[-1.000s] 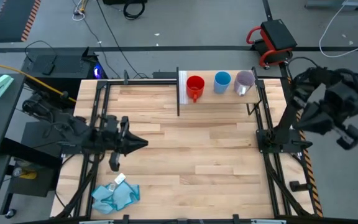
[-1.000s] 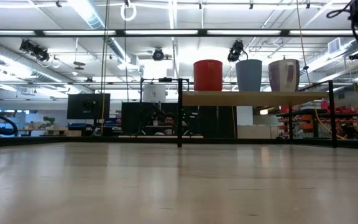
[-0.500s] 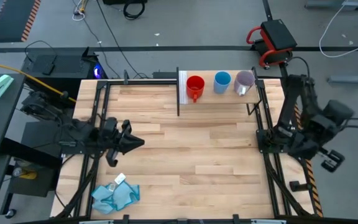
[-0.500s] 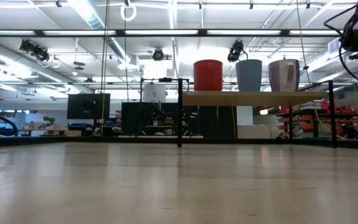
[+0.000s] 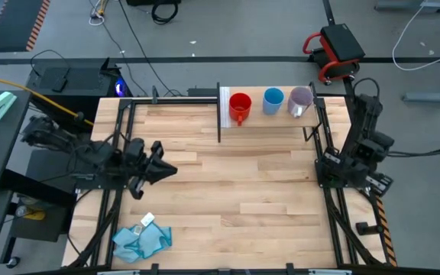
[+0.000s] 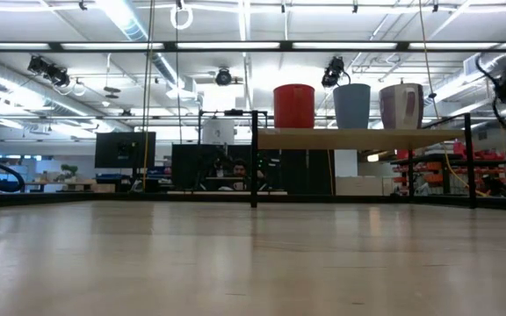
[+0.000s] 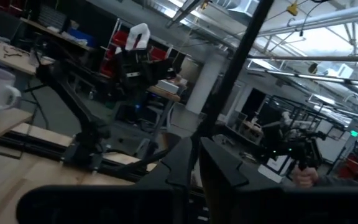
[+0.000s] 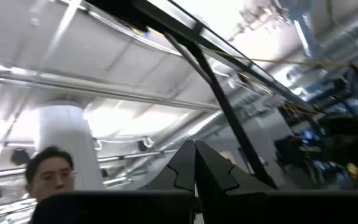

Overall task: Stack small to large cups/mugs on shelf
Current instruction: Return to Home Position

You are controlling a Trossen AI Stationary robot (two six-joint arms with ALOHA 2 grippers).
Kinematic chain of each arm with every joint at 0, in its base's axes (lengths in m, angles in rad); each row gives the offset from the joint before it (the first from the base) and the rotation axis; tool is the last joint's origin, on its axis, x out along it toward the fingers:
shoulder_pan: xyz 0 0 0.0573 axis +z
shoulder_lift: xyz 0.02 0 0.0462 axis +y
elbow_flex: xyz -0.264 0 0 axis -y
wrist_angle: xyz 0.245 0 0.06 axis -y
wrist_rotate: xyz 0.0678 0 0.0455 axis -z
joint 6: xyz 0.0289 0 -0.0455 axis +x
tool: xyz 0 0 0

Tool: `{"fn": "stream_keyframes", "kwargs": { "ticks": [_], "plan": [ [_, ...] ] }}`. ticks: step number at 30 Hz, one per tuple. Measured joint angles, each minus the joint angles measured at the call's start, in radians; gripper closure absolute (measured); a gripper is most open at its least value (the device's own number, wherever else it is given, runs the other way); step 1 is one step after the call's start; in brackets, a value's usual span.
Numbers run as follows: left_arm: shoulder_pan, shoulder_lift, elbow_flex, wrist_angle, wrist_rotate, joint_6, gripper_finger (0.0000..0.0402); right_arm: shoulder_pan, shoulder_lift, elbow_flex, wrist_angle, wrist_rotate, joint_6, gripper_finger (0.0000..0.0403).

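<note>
Status: red mug point(image 5: 240, 106), blue cup point(image 5: 273, 100), purple mug point(image 5: 301, 100) upright in row on shelf point(image 5: 270, 124) at far edge of table point(image 5: 228, 191), not touching each other. Same positions as 1 s ago. Change: right arm point(image 5: 355, 156) swung in from beyond table's right side, now folded over right rail. Its right gripper point(image 8: 195, 148) points at ceiling, fingers together, empty. Meanwhile left gripper point(image 5: 171, 169) turned slightly, almost in place, fingers closed to point, nothing held. Near-left corner: teal cloth point(image 5: 142, 239) unmoved.
</note>
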Motion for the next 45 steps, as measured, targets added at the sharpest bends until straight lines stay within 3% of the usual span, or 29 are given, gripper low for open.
{"fn": "stream_keyframes", "kwargs": {
  "ticks": [8,15,34,45],
  "plan": [
    [0.223,-0.010,0.000,-0.016,0.184,-0.022,0.0373,-0.054,-0.221,0.057,-0.345,-0.030,-0.019,0.0392],
    [0.363,-0.108,0.000,-0.051,0.203,-0.028,0.0367,-0.058,-0.290,0.154,-0.512,-0.030,-0.095,0.0392],
    [0.463,-0.452,-0.287,0.054,0.181,-0.129,0.0369,-0.057,-0.443,0.157,-0.588,-0.030,-0.160,0.0391],
    [0.488,-0.645,-0.339,0.051,0.172,-0.099,0.0367,-0.057,-0.444,0.178,-0.587,-0.023,-0.180,0.0390]
  ]
}}
